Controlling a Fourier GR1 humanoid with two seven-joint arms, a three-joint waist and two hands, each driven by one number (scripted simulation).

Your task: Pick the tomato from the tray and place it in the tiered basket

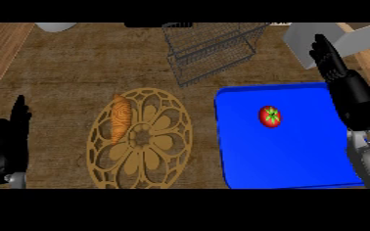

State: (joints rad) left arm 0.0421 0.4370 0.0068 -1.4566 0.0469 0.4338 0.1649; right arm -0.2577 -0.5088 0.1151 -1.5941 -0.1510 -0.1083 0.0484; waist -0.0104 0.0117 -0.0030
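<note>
brown wooden counter (65,78) carried a blue tray (303,161) at right, with the tomato (270,116) resting on it. behind the tray stood the wire tiered basket (213,51). right hand (339,80) hovered over the tray's right edge, fingers straight, holding nothing. left hand (14,132) rested open at the left edge. a croissant (120,117) lay on a round trivet (141,139).

The right robot hand (339,78) stands at about three o'clock in the head view, its black fingers straight and pointing toward twelve o'clock, holding nothing; its grey forearm runs down to the lower right edge. The left robot hand (14,132) rests at about nine o'clock by the left edge, fingers straight and upward, also open.
</note>
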